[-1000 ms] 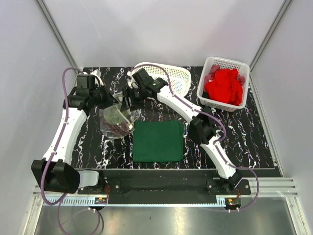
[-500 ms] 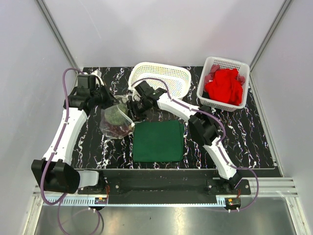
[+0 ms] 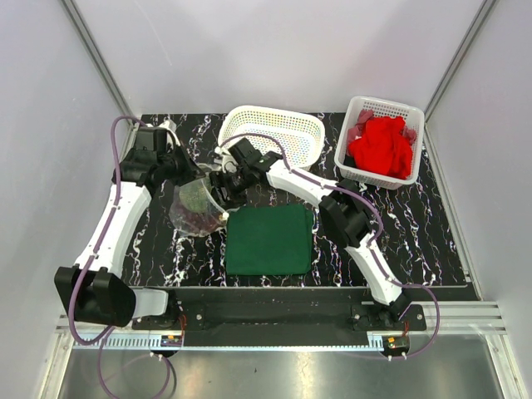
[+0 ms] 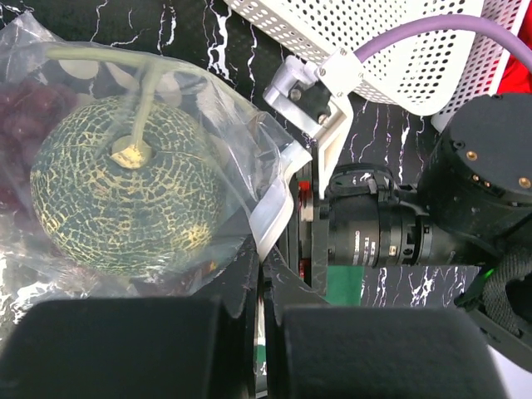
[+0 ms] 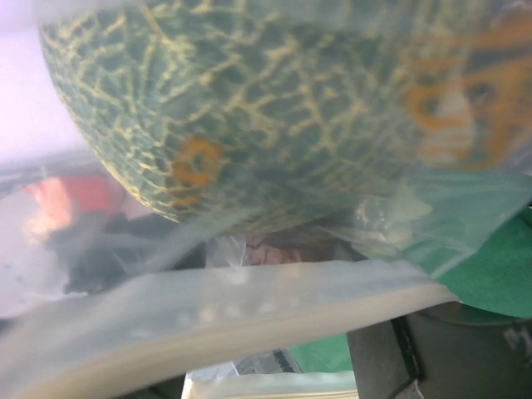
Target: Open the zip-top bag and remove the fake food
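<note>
The zip-top bag lies just left of the green cloth, fake food inside. Left gripper fully closed, apparently pinching the bag's edge. Right gripper at bag mouth; jaws partly open.

Black marble tabletop w/ plain white walls.

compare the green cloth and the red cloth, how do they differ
The green cloth lies flat as a neat square; the red cloth is bunched in a heap. The green cloth rests straight on the table near the arms; the red cloth sits in the rectangular white basket at the far right corner. Both are plain, single-colour cloths.
</note>
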